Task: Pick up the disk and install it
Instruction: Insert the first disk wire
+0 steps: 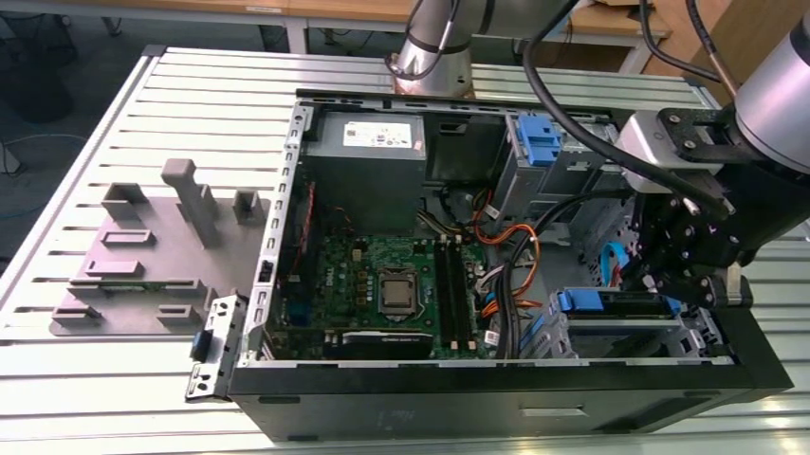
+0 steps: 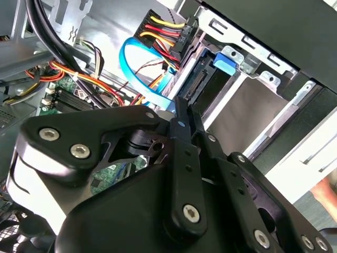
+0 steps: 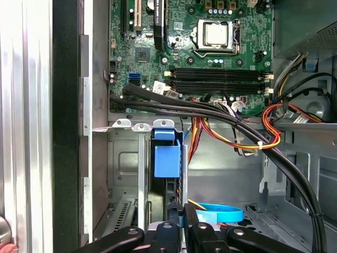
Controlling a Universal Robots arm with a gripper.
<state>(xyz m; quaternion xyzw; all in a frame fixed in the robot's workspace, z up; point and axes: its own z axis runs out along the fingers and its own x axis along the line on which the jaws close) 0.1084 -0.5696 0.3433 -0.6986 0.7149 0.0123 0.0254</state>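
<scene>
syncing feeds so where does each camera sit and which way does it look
exterior view: off the arm, high, looking down into the computer case; arm and gripper show.
first wrist view: on the wrist, facing disk and motherboard past the gripper.
second wrist view: on the wrist, facing the disk along the gripper.
all three share the disk.

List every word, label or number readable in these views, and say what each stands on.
Nothing reads legibly.
White label on the grey metal power supply box: print too small.
Green motherboard: white markings too small.
Black computer case front: faint mark, blurred.
</scene>
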